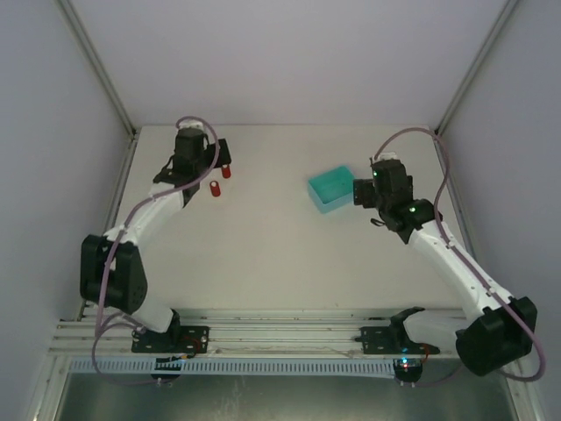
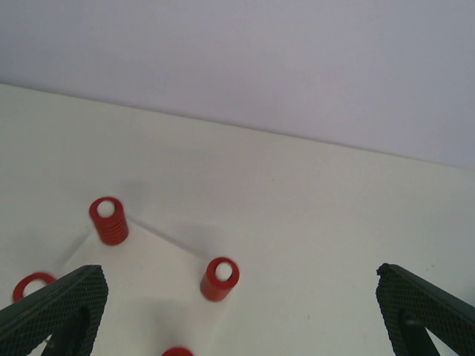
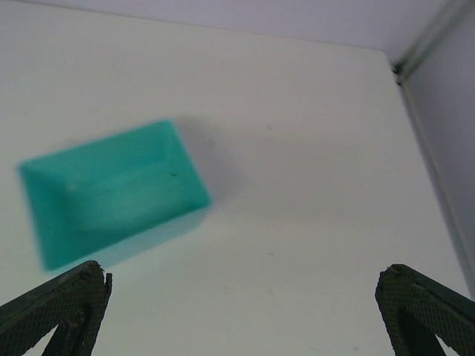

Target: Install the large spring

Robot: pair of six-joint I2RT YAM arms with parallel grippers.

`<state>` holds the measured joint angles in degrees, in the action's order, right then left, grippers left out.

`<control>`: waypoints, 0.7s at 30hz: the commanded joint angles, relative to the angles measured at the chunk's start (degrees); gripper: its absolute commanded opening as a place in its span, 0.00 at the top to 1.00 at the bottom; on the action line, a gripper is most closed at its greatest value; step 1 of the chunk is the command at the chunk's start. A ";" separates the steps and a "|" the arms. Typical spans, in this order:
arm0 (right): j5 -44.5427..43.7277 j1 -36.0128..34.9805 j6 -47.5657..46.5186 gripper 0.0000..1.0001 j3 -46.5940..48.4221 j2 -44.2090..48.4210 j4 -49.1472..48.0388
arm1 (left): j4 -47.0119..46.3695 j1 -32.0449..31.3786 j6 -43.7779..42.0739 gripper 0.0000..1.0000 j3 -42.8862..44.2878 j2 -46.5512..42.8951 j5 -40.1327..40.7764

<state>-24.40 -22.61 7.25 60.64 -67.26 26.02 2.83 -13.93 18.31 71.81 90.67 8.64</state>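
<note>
Your left fingers (image 2: 56, 308) gape wide, holding nothing; red springs (image 2: 108, 220) stand upright on the surface (image 2: 312, 222) just ahead, lower left of that wrist view; which one is large you cannot tell; your right fingers (image 3: 56, 304) spread wide, empty, teal bin (image 3: 111, 189) just ahead.

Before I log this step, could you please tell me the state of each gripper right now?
Left gripper: open, empty, by the red springs.
Right gripper: open, empty, near the teal bin.
</note>
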 commanded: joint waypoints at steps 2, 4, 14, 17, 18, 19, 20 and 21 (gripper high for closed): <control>-1.79 7.03 1.59 0.01 -7.30 0.58 -10.20 | -10.01 -0.55 -7.02 0.01 -11.69 -5.25 1.80; -0.50 11.18 2.64 0.01 -10.02 -0.48 -13.19 | -13.02 -0.74 -9.96 0.01 -15.26 -6.27 4.51; 10.53 20.48 2.48 0.01 -20.89 -11.48 -39.88 | -35.14 3.87 -18.56 0.01 -28.93 -2.25 10.80; 12.89 22.06 2.27 0.01 -20.41 -15.32 -42.70 | -38.85 6.32 -16.45 0.01 -30.43 0.04 9.38; 13.87 22.45 1.27 0.01 -20.35 -16.44 -45.43 | -40.37 7.18 -15.70 0.01 -30.93 1.00 8.93; 15.75 22.94 0.15 0.01 -20.24 -17.16 -47.80 | -41.64 7.73 -15.16 0.01 -31.06 1.47 8.32; 17.39 23.44 -1.04 0.01 -19.66 -18.17 -49.11 | -44.05 8.18 -15.12 0.01 -31.14 1.91 7.33; 18.03 23.82 -1.99 0.01 -18.66 -19.36 -49.33 | -46.62 8.39 -15.35 0.01 -31.42 2.39 6.66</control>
<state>-12.16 -0.58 8.64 39.70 -84.38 -13.10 -32.23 -6.87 2.17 41.19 91.74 17.78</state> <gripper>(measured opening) 0.990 0.992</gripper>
